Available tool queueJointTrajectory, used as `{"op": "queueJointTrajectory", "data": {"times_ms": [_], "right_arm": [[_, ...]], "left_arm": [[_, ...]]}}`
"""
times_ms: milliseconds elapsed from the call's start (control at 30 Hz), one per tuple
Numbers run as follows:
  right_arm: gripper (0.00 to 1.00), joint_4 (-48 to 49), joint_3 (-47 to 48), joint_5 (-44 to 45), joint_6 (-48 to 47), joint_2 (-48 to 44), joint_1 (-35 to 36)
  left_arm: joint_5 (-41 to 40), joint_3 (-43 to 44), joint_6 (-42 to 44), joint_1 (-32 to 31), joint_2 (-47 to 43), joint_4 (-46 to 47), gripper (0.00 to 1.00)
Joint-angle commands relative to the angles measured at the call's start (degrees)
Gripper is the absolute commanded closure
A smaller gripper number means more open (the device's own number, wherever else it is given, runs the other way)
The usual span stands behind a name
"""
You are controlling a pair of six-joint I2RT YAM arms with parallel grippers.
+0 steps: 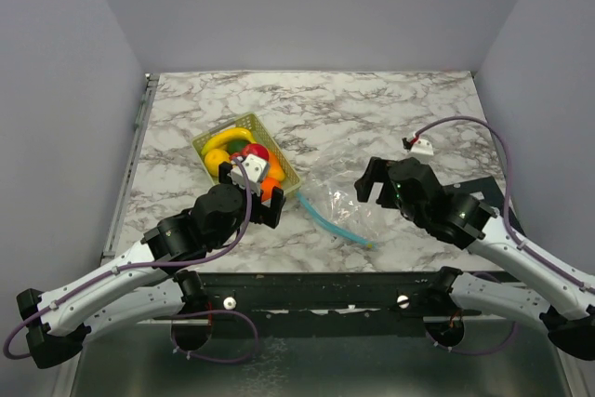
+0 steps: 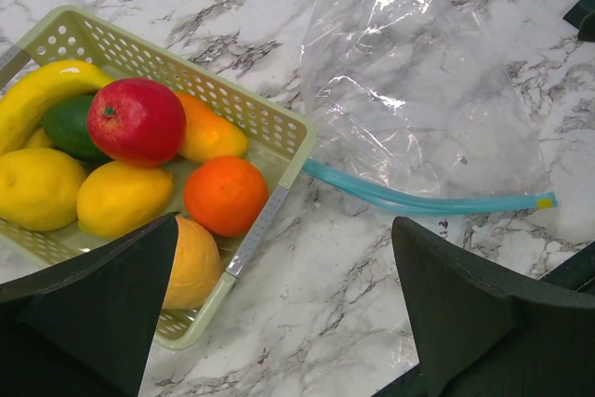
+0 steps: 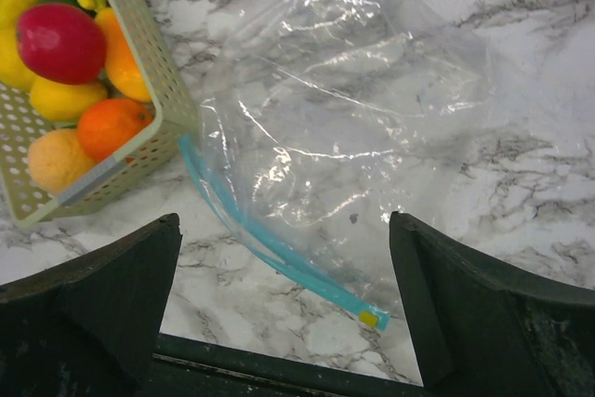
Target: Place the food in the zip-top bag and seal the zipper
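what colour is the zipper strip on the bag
The zipper is light blue-teal, clearest in the right wrist view.

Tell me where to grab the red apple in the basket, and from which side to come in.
Take the red apple across its round middle, coming straight down from above. It lies highest in the basket, so its upper half is bare, while the banana and a lemon lie close beside it and would likely block a sideways approach.
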Motion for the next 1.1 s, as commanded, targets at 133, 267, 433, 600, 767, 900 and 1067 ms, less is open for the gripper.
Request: {"op": "queueJointTrajectory", "data": {"times_ms": [133, 267, 433, 600, 767, 900, 1067], "right_arm": [[0.0, -3.11, -5.9, 2.72, 11.5, 4.43, 0.25], [0.0, -3.19, -7.65, 2.74, 15.08, 7.04, 0.25], [0.0, -3.07, -9.7, 2.6, 19.63, 9.69, 0.25], [0.0, -2.11, -11.73, 1.75, 23.33, 11.63, 0.25], [0.0, -1.96, -13.99, 1.6, 26.56, 11.45, 0.25], [0.0, 0.41, -17.6, 0.72, 28.53, 9.63, 0.25], [0.0, 4.69, -21.66, -1.03, 30.24, 7.13, 0.25]], "left_arm": [[-1.26, 1.25, -0.71, -0.06, -0.65, -1.1, 0.01], [-1.2, 1.25, -0.62, -0.1, -0.49, -1.18, 0.01], [-1.14, 1.32, -0.61, -0.06, -0.31, -1.19, 0.01], [-1.08, 1.3, -0.59, -0.1, -0.3, -1.23, 0.01], [-1.0, 1.32, -0.62, -0.14, -0.23, -1.28, 0.01], [-0.82, 1.34, -0.57, -0.06, -0.21, -1.28, 0.01], [-0.45, 1.34, -0.62, -0.06, -0.3, -1.28, 0.01]]}}
